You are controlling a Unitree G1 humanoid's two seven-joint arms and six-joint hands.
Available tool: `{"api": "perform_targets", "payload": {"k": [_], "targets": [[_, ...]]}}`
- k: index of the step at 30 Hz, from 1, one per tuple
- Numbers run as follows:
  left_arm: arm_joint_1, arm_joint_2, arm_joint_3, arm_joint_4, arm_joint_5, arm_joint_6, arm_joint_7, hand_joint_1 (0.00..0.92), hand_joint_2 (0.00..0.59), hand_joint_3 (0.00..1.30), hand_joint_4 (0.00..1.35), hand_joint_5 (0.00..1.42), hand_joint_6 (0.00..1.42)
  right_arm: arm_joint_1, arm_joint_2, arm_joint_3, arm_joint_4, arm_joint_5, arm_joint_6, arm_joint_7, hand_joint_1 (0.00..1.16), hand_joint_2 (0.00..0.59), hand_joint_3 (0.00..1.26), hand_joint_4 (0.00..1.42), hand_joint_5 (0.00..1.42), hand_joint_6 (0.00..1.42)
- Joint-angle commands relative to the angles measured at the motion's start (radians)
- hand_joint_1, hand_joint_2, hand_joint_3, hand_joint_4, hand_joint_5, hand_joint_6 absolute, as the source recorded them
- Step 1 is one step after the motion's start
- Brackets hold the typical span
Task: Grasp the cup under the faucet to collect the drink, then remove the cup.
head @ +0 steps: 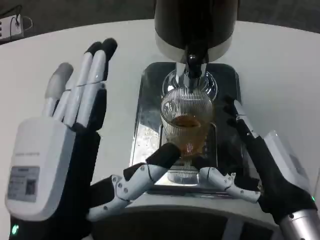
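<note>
A ribbed glass cup (pixel 187 120) with amber drink in its lower half stands on the silver drip tray (pixel 146 107), directly below the faucet (pixel 192 67) of a dark dispenser (pixel 195 25). My right hand (pixel 260 160) is open beside the cup at the right. Its fingers (pixel 239 117) stand a little off the right wall and its thumb (pixel 220 179) reaches under the front of the base. My left hand (pixel 60 145) is raised at the left, open, with fingers (pixel 92 75) stretched up and close together. The tip of its thumb (pixel 162 155) lies at the cup's lower left.
The dispenser stands at the back centre of the white table (pixel 280 75). A white power strip (pixel 10 27) lies at the far left corner. The table's front edge curves just below the tray.
</note>
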Motion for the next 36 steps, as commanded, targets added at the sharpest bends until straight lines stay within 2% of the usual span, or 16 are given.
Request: {"api": "perform_targets", "payload": {"k": [1, 10, 23, 36], "targets": [[0.108, -0.018, 0.022, 0.021, 0.016, -0.031, 0.061, 0.000, 0.158, 0.03, 0.00, 0.12, 0.01, -0.009, -0.007, 0.001, 0.020, 0.015, -0.012, -0.013, 0.56, 0.258, 0.01, 0.07, 0.14, 0.29], [0.260, -0.017, 0.018, 0.114, 0.048, -0.073, 0.143, 0.000, 0.158, 0.03, 0.00, 0.12, 0.01, -0.046, -0.012, 0.002, 0.067, 0.038, -0.023, -0.013, 0.56, 0.253, 0.01, 0.07, 0.14, 0.29], [0.266, 0.001, -0.010, 0.211, 0.058, -0.078, 0.145, 0.000, 0.159, 0.03, 0.00, 0.12, 0.01, -0.098, -0.008, 0.012, 0.121, 0.076, -0.039, -0.009, 0.57, 0.242, 0.01, 0.07, 0.14, 0.30], [0.258, 0.019, -0.013, 0.198, 0.051, -0.061, 0.114, 0.000, 0.159, 0.03, 0.00, 0.12, 0.01, -0.172, 0.012, 0.015, 0.215, 0.127, -0.060, -0.011, 0.58, 0.234, 0.01, 0.08, 0.16, 0.30]]}}
